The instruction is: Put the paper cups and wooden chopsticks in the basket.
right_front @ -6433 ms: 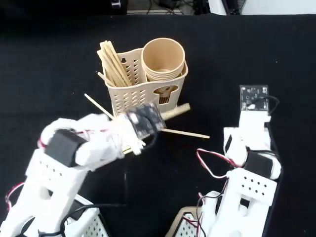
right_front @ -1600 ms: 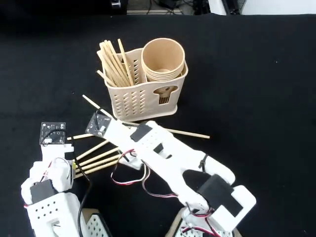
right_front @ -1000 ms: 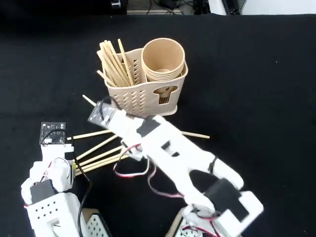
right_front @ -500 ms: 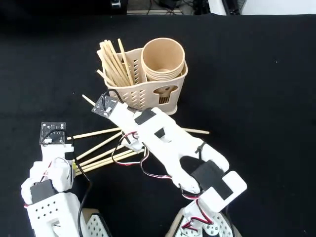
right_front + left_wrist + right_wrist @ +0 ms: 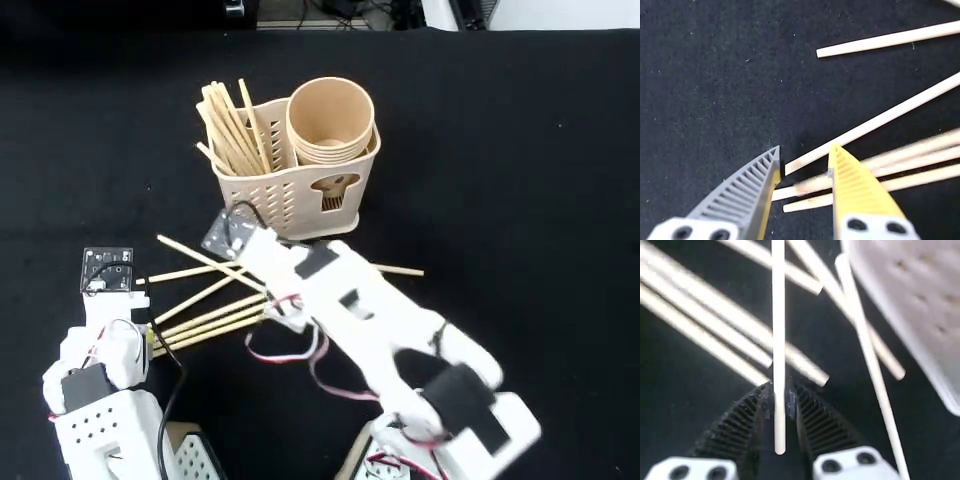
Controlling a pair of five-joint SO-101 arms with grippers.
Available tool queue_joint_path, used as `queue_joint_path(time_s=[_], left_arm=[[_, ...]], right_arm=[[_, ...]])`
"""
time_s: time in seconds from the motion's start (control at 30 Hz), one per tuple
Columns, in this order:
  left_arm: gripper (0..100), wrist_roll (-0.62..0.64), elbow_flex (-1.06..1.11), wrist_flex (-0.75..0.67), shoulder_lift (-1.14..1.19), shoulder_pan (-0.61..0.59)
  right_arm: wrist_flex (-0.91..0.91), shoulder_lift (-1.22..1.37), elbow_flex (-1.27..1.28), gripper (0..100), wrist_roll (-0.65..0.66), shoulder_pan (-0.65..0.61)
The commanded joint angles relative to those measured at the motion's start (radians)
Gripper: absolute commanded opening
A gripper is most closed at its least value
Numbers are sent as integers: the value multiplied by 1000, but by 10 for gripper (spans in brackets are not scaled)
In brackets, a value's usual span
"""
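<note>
Already basket (image 5: pixel 290 195) holds stacked paper cups (image 5: pixel 330 112), several wooden chopsticks (image 5: pixel 234 130).

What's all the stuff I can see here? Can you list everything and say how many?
basket: 1, beige, on the table beyond the arms.
paper cups: one nested stack, tan, in the basket; number unclear.
chopsticks in the basket: a bundle, pale wood, beside the cups.
loose chopsticks: about five, pale wood, lying in front of the basket.
held chopstick: 1, pale wood, in the right gripper.
table: 1, black.
left gripper: 1, grey and yellow, open, over the loose chopsticks' ends.
right gripper: 1, black, shut on the held chopstick.
</note>
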Motion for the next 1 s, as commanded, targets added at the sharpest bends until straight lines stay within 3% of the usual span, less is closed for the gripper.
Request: queue_joint_path(time_s=[0.0,0.23,0.43,0.67,0.97], left_arm=[[170,2,-4,-15,2,1],[170,2,-4,-15,2,1],[170,2,-4,-17,2,1],[170,2,-4,-17,2,1],[170,2,-4,-15,2,1]], right_arm=[[-6,-122,77,13,104,63],[-5,-153,131,28,239,84],[141,-143,30,212,236,-15],[152,-139,-50,219,158,-170],[60,96,-122,217,152,-160]])
